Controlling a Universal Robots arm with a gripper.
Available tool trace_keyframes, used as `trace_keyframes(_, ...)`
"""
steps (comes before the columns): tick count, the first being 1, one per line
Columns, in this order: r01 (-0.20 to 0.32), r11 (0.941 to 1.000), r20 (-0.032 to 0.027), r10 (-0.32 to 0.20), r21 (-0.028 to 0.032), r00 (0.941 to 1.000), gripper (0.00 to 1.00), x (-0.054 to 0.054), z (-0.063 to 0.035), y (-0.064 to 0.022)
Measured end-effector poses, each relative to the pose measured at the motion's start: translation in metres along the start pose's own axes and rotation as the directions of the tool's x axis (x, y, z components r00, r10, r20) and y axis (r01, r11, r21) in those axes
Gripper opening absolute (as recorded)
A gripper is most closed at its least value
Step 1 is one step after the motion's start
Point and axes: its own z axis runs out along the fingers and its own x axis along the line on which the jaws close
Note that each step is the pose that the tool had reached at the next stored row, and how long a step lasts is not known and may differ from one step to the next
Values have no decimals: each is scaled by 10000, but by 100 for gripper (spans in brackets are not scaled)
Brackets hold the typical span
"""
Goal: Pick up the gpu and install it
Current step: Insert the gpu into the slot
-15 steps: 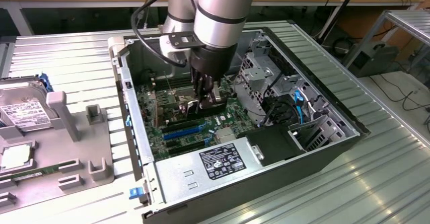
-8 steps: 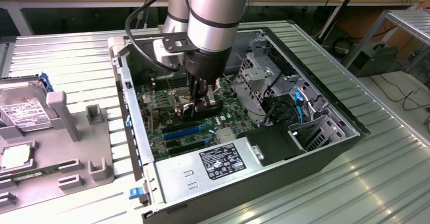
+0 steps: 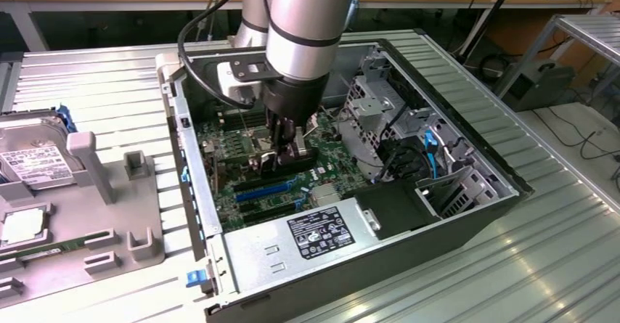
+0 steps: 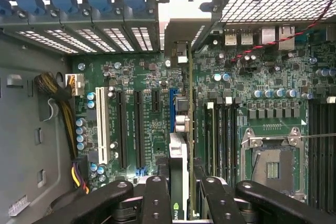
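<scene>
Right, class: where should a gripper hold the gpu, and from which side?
Across its two flat faces, near the upper edge, coming from above: the gpu stands on edge over the motherboard, lower edge toward the slots. The gripper holds it that way.

The gpu (image 4: 179, 163) is partly hidden by the gripper (image 4: 181, 190) and cropped at the edge.

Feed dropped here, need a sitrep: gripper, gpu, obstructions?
Copy: gripper shut on gpu. It stands on edge over motherboard, by blue slot, inside case. No obstruction seen under it.
</scene>
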Motion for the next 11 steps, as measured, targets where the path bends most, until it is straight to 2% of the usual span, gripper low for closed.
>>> trace_keyframes(11, 20, 10000, 1, -20, 7, 10000, 27, 2, 25, 71)
